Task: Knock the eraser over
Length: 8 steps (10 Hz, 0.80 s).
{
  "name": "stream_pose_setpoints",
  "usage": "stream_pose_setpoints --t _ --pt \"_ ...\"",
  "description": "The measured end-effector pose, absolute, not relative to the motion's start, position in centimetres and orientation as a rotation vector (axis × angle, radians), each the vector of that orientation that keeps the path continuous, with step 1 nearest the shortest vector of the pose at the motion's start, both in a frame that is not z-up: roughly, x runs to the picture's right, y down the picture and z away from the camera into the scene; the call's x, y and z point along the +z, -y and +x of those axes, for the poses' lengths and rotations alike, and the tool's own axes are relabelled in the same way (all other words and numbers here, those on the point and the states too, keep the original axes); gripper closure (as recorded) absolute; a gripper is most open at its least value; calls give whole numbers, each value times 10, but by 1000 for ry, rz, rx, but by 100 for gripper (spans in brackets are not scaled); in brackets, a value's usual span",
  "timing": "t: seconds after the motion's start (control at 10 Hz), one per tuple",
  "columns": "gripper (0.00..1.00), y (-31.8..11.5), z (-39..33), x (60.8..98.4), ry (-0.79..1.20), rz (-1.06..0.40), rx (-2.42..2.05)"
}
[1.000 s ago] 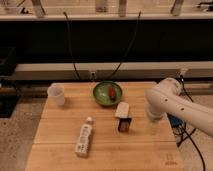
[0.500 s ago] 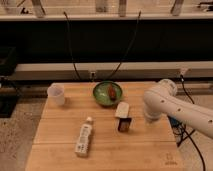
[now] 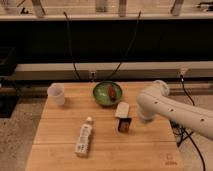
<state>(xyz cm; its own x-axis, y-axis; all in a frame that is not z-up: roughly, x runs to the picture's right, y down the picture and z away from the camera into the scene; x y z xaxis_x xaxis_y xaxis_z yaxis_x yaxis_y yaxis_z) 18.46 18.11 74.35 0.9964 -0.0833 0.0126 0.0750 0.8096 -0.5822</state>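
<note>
The eraser [image 3: 122, 111] stands near the middle of the wooden table [image 3: 60, 125], with a pale cream face above and a dark brown-black face below. My white arm [image 3: 165, 107] reaches in from the right. My gripper [image 3: 141, 119] is at the arm's lower left end, just right of the eraser and close to it. I cannot tell if it touches the eraser.
A white labelled bottle [image 3: 84, 138] lies on its side left of the eraser. A green bowl [image 3: 103, 96] with a red item [image 3: 113, 92] sits just behind the eraser. A translucent cup [image 3: 56, 94] stands at the back left. Black cables hang behind the table.
My arm has moved slightly left toward the eraser. The eraser, bottle, bowl and cup have not moved.
</note>
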Motion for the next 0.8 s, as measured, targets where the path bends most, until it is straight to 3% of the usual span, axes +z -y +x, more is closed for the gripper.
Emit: stream_pose_setpoints --t 0.2,0.8 --pt "99 -183 178 745 -15 -630 -98" --pt "100 -183 134 748 7 -658 -146"
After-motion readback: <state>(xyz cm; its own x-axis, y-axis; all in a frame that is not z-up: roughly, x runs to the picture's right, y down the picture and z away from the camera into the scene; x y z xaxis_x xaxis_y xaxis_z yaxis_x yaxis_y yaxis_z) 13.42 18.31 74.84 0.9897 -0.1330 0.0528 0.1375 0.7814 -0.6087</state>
